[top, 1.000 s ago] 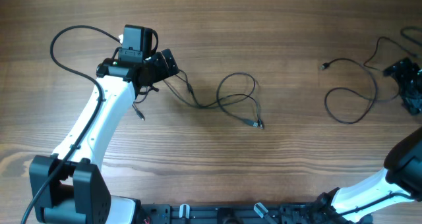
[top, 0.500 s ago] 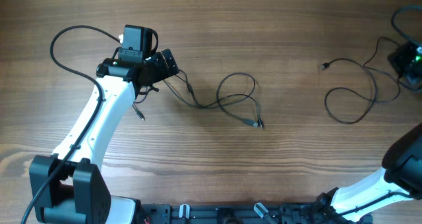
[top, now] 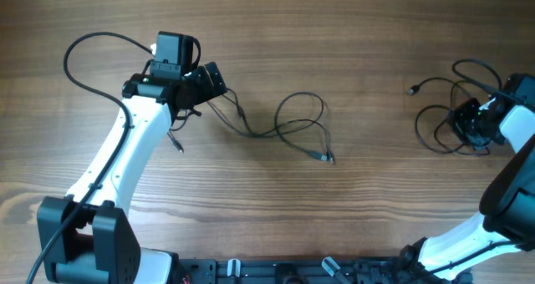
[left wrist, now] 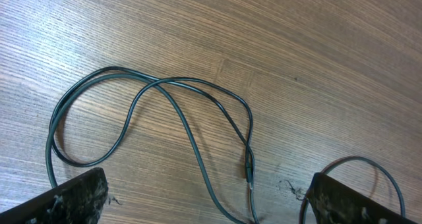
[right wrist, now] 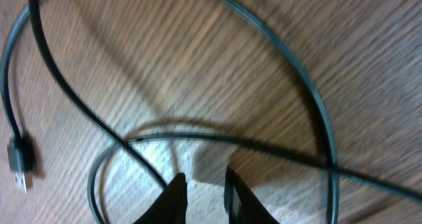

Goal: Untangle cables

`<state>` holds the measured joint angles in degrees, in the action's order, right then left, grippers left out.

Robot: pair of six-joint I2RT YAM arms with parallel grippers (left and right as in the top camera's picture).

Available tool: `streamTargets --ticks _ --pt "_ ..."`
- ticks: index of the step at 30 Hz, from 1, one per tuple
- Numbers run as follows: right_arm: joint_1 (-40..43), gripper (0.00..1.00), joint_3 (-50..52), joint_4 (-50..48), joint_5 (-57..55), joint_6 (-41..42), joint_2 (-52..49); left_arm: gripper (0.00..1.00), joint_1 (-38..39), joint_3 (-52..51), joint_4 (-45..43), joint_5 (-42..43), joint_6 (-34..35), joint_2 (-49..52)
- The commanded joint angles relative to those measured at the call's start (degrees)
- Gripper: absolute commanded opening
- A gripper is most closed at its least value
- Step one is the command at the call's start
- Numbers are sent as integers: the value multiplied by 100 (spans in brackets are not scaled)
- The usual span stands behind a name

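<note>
a robotics lab bench: a wood-grain table (top: 376, 225) carries two white robot arms (top: 117, 163) rising from black mounts (top: 276, 270) along its near edge.

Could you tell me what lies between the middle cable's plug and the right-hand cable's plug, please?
Nothing does: in the overhead view, the table between the middle cable's plug and the right-hand cable's plug is bare wood.

Cable loops (top: 299, 94) left of cable tangle (top: 420, 121)
</note>
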<state>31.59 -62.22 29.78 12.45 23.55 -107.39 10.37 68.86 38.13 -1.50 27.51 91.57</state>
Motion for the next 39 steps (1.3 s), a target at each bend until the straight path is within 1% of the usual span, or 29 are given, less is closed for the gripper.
streamTargets --ticks 1,4,6,7,8,10,16,17,18,20,23,26,30,31,32,33,34,37,39 --pt "-37 38 -649 520 632 -313 164 100 -26 9 -15 -52 -7 28" --pt "-339 54 -1349 1113 866 -817 424 100 -26 9 -15 -52 -7 28" --pt "-697 59 -1410 1272 951 -859 516 100 -26 9 -13 -52 -7 28" --pt "-951 63 -1405 1362 1058 -859 514 100 -26 9 -15 -52 -7 28" --pt "-1198 69 -1401 1438 1078 -857 503 100 -26 9 -15 -52 -7 28" --pt "-1823 75 -1384 1458 1075 -857 483 100 -26 9 -13 -52 -7 28" --pt "-3801 76 -1384 1255 1075 -859 459 100 -26 9 -13 -52 -7 28" --pt "-4323 79 -1384 1049 1075 -861 459 100 -26 9 -15 -52 -7 28" --pt "-4590 80 -1384 949 1075 -863 459 100 -26 9 -15 -52 -7 28" --pt "-5248 81 -1384 531 1047 -1121 459 100 -26 9 -15 -52 -7 28" --pt "-5974 81 -1384 -68 813 -1165 398 100 -26 9 -15 -52 -7 28" --pt "-6485 80 -1384 -365 815 -1152 138 100 -26 9 -15 -52 -7 28" --pt "-6861 82 -1384 -448 815 -1154 -273 100 -26 11 -72 -57 -7 26" --pt "-6918 82 -1384 -490 815 -1152 -358 100 -28 9 -177 -122 -9 28" --pt "-7007 83 -1384 -566 817 -1139 -490 100 -50 13 -345 -511 -50 26" --pt "-7058 83 -1384 -612 820 -1141 -553 100 -149 17 -389 -962 -31 20" --pt "-7132 83 -1384 -688 817 -1143 -616 100 -372 17 -409 -1091 20 22" --pt "-7287 83 -1384 -1106 815 -1158 -743 100 -1005 15 -387 -702 17 22" --pt "-7381 80 -1384 -1550 815 -1161 -839 100 -1440 15 -315 -356 17 22"
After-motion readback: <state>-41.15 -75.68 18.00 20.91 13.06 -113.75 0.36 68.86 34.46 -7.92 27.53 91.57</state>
